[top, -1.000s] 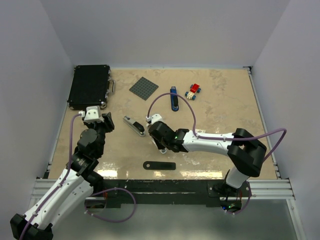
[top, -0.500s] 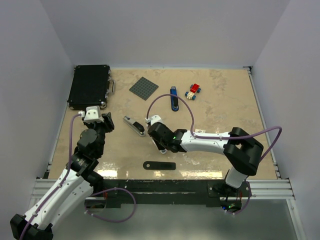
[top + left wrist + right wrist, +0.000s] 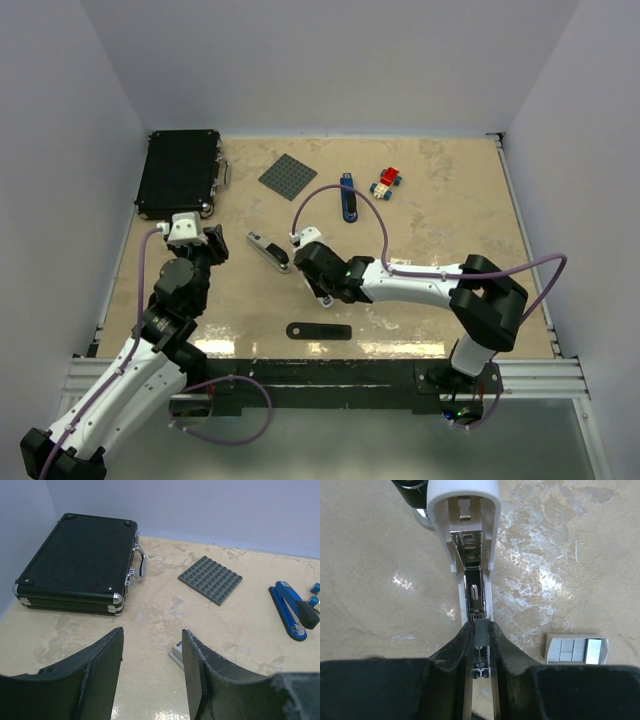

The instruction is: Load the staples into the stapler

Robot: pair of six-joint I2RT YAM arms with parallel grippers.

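**Right wrist view.** The right gripper (image 3: 480,628) is pinched on a grey staple strip (image 3: 481,636), held over the open magazine channel of the white stapler (image 3: 465,510). The stapler's long axis runs straight ahead of the fingertips, with its opened cover at the far end. The strip lies along the same axis. Just right of the right finger lies the staples box (image 3: 576,649), a pale open tray with grey blocks inside, its long side set across the stapler's axis. Only this view shows the strip.

**Left wrist view.** The left gripper (image 3: 152,635) has its fingers spread and holds nothing. Ahead and to its left is a black case (image 3: 75,560) with a chrome handle. Ahead and slightly right is a grey studded baseplate (image 3: 210,579), and far right a blue stapler (image 3: 286,611).

**Top external view.** The white stapler lies diagonally, from far-left to near-right, under the right gripper. Beyond the right gripper is a toy-brick car (image 3: 386,181), and nearer the arm bases a black strip (image 3: 318,330). The tabletop (image 3: 450,220) is beige, marbled and glossy. Pale lilac walls (image 3: 300,60) enclose three sides.
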